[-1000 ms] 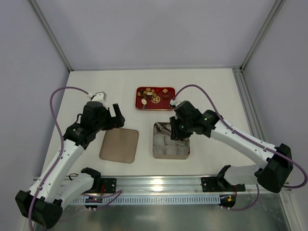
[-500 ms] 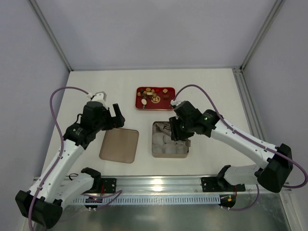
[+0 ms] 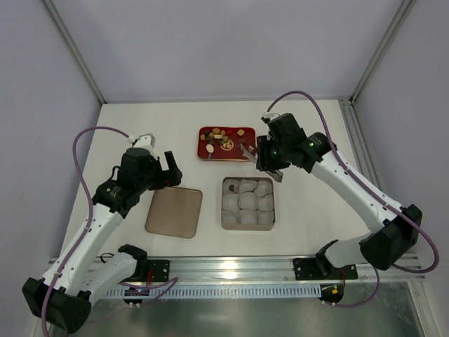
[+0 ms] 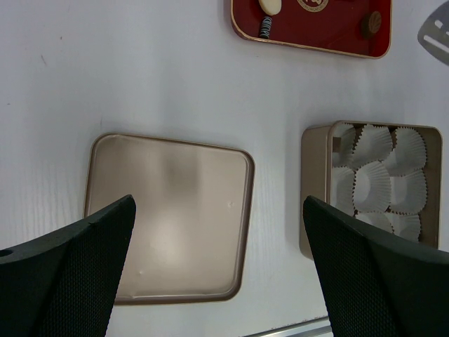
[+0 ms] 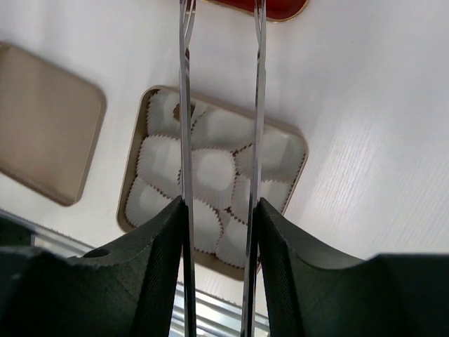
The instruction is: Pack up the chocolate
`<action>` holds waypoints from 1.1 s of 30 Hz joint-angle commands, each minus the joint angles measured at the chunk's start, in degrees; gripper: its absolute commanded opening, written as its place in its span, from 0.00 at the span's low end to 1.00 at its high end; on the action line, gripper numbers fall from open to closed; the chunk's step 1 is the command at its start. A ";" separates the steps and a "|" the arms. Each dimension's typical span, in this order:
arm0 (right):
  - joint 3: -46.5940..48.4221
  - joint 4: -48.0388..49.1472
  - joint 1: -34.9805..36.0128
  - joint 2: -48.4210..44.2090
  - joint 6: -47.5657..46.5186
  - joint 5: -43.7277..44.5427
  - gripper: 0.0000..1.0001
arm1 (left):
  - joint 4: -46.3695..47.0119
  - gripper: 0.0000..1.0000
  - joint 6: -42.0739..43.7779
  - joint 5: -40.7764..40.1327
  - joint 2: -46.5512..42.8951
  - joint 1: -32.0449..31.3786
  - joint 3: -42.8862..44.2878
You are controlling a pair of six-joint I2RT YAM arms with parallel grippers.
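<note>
The chocolate (image 3: 224, 138) lies as several small brown, tan and cream pieces on a red tray (image 3: 208, 153) at the table's middle back. One brown piece (image 3: 230, 188) sits in the far-left paper cup of a gold tin (image 3: 224, 210). My right gripper (image 3: 269, 165) is shut on metal tongs (image 3: 247, 150), whose tips hover by the tray's right end. In the right wrist view the two tong blades (image 5: 184, 105) run parallel, apart, with nothing between them. My left gripper (image 3: 158, 158) hangs open over the tin's lid (image 3: 174, 212), holding nothing.
White fluted paper cups (image 5: 214, 172) fill the gold tin (image 5: 130, 189). The tan lid (image 4: 168, 217) lies flat left of the tin (image 4: 313, 189). The red tray (image 4: 309, 35) is beyond them. A metal rail runs along the near edge.
My right arm rose from the tin's far-left corner and swung back toward the red tray. The tong blades spread apart. The left arm has not moved.
</note>
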 commanded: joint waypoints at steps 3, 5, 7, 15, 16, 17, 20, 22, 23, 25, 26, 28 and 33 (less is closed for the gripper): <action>8.69 5.23 -4.43 11.13 -4.52 -0.51 0.46 | 1.15 1.00 -0.34 -0.21 -0.68 0.16 0.06; 13.59 4.62 -5.05 14.90 -5.48 2.12 0.45 | 1.07 1.00 -0.34 -0.12 -0.68 0.16 0.15; 16.60 3.04 -5.40 19.91 -6.19 4.93 0.45 | 1.07 1.00 -0.34 -0.12 -0.51 0.16 0.24; 23.73 2.24 -6.11 28.37 -4.87 5.20 0.47 | 1.07 1.00 -0.34 -0.12 -1.03 0.16 0.15; 23.91 2.24 -6.11 29.06 -4.52 5.12 0.47 | 1.07 1.00 -0.34 -0.03 -1.03 0.16 0.15; 24.00 2.42 -6.11 29.25 -4.00 4.77 0.48 | 1.07 1.00 -0.34 -0.03 -1.03 0.16 0.06; 24.09 2.86 -6.11 30.30 -3.20 5.11 0.50 | 1.15 1.00 -0.34 0.23 -0.86 0.16 0.24; 24.26 2.86 -6.11 31.18 -2.50 5.64 0.50 | 1.24 1.00 -0.34 0.41 -0.68 0.07 0.15; 24.18 2.77 -6.11 31.36 -2.24 5.73 0.50 | 1.24 1.00 -0.42 0.49 -0.68 0.16 0.15; 23.91 2.95 -6.11 31.62 -1.53 5.73 0.50 | 1.16 1.00 -0.34 0.50 -0.86 0.16 0.15; 23.39 3.21 -5.93 31.79 -1.44 5.65 0.50 | 1.24 1.00 -0.34 0.50 -0.94 0.16 0.06; 23.03 3.30 -5.93 32.06 -1.01 6.61 0.50 | 1.33 1.00 -0.34 0.58 -0.95 0.16 0.15; 22.94 3.74 -5.58 33.46 -0.39 6.35 0.49 | 1.24 1.00 -0.42 0.67 -0.95 0.16 0.15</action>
